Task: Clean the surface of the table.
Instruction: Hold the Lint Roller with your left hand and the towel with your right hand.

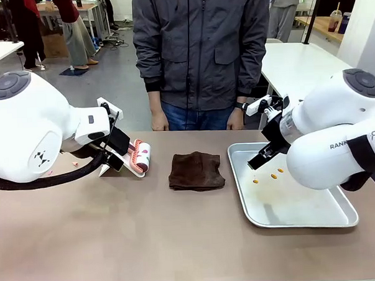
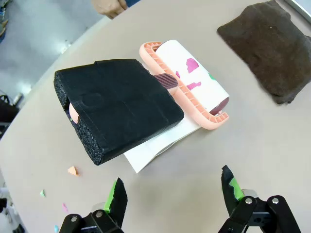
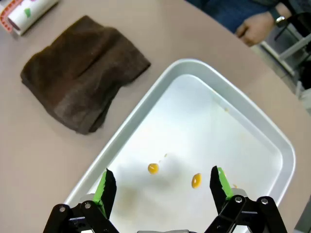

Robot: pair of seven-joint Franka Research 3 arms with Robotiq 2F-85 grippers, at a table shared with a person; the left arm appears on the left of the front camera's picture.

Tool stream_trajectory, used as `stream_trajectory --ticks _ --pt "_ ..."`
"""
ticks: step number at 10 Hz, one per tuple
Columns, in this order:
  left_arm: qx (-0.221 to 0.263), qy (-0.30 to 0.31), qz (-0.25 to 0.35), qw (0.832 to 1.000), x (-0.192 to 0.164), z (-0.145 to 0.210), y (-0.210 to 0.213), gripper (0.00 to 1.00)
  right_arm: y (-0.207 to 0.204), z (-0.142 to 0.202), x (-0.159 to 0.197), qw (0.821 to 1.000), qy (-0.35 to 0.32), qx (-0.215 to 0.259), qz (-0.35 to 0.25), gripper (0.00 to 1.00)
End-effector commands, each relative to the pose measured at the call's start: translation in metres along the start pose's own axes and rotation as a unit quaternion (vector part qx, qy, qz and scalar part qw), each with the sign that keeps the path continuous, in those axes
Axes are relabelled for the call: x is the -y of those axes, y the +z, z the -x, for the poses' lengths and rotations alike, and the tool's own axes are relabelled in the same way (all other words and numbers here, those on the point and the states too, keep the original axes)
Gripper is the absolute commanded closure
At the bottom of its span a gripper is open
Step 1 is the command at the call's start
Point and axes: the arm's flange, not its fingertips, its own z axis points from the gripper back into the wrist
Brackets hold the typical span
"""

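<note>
The taupe table (image 1: 117, 231) spans the front view. A lint roller (image 2: 194, 82) with a pink frame and a black foam handle (image 2: 119, 109) lies on a white sheet at the table's left. My left gripper (image 2: 172, 194) hovers open just in front of the handle, holding nothing. A folded brown cloth (image 1: 196, 171) lies at the table's middle. My right gripper (image 3: 163, 187) hangs open over the silver tray (image 1: 303, 219), above small orange crumbs (image 3: 153, 168).
Tiny coloured scraps (image 2: 73, 170) dot the table left of the roller. A person stands at the far edge, hands (image 1: 159, 121) hanging at their sides. White tables stand behind.
</note>
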Motion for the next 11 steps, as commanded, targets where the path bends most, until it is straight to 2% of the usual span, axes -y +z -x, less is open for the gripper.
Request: stream_trajectory --ticks 1,11 --pt "0.0 0.0 0.0 1.0 0.0001 0.0 0.0 0.0 0.0001 -0.0001 0.0001 1.0 0.0 0.0 0.0 0.0" --pt "0.0 0.0 0.0 1.0 0.0 0.0 0.0 0.0 0.0 0.0 0.0 1.0 0.0 0.0 0.0 0.0"
